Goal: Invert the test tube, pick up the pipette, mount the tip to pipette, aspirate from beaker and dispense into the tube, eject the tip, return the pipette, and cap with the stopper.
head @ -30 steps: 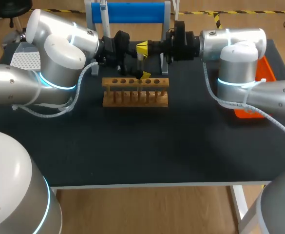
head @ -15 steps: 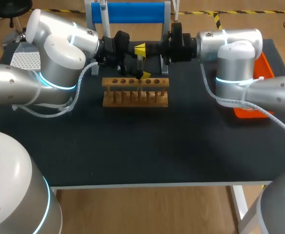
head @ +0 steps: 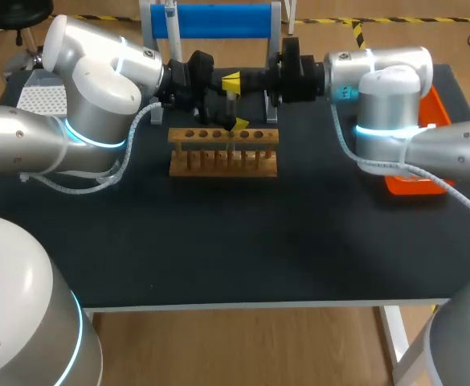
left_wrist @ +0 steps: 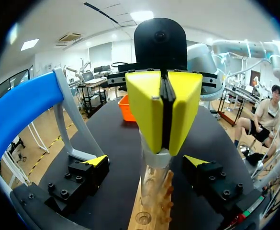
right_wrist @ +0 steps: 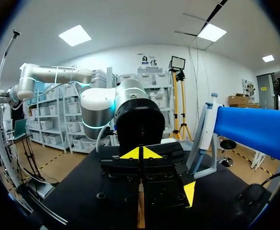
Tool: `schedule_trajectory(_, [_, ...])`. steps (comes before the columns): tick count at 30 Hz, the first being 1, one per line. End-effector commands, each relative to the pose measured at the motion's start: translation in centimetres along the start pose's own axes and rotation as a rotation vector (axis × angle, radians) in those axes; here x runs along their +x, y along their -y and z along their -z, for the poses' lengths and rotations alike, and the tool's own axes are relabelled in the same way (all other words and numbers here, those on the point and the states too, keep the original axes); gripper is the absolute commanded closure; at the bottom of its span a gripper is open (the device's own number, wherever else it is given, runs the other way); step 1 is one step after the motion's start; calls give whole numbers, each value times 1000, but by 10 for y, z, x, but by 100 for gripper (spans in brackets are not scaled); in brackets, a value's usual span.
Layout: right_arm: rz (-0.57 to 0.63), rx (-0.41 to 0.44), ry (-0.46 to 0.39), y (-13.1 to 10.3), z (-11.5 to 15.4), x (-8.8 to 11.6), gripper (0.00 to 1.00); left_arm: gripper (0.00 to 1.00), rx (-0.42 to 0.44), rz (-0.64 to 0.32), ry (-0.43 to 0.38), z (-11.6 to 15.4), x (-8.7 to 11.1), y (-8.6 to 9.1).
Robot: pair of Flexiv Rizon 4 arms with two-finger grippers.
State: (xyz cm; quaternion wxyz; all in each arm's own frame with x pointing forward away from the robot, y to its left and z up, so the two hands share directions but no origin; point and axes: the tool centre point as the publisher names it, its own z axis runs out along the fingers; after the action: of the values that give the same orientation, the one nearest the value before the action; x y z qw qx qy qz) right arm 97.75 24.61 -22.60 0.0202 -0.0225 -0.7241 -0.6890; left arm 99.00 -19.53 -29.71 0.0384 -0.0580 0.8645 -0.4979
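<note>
Two arms meet over the far side of the dark bench [head: 259,241], the left arm [head: 98,88] and the right arm [head: 387,88] facing each other tip to tip. A blue-topped stand [head: 210,20] rises just beside both end effectors, on their far side as I stand. A wooden rack [head: 223,151] with a row of holes sits directly under them. An orange bin [head: 415,183] lies well behind the right end effector, past that arm's elbow.

The left end effector [left_wrist: 145,161] is spread wide. Its yellow fingers [left_wrist: 95,160] stand clear on either side of the test tube [left_wrist: 154,184], not touching the glass. The tube is upright between them, its lower end down in a hole of the rack.

The right end effector [left_wrist: 162,112] has its yellow tips pressed flat together, sitting right at the tube's upper end. Whether they actually grip the rim I cannot tell.
</note>
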Motion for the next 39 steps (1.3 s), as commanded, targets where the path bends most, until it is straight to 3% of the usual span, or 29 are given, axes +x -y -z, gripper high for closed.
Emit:
schedule_trajectory(1, [19, -33, 7, 3, 1, 0, 100, 0, -2, 1, -3, 0, -1, 0])
schedule_trajectory(9, [57, -100, 7, -20, 5, 0, 100, 0, -2, 1, -3, 0, -1, 0])
schedule_trajectory(15, [99, -82, 31, -30, 18, 4, 100, 0, -2, 1, -3, 0, -1, 0])
schedule_trajectory(16, [104, -71, 40, -31, 22, 4, 90, 0, -2, 1, -3, 0, -1, 0])
schedule_trajectory(18, [108, -54, 62, -30, 31, 3, 42, 0, -2, 1, -3, 0, -1, 0])
schedule_trajectory(19, [107, -45, 71, -29, 35, 3, 6, 0, -2, 1, -3, 0, -1, 0])
schedule_trajectory(20, [108, -38, 79, -28, 40, 3, 0, 0, -2, 1, -3, 0, -1, 0])
schedule_trajectory(29, [93, 50, 167, -7, 83, 3, 0, 0, -2, 1, -3, 0, -1, 0])
schedule_trajectory(39, [19, 144, 219, 39, 119, 17, 0, 0, -2, 1, -3, 0, -1, 0])
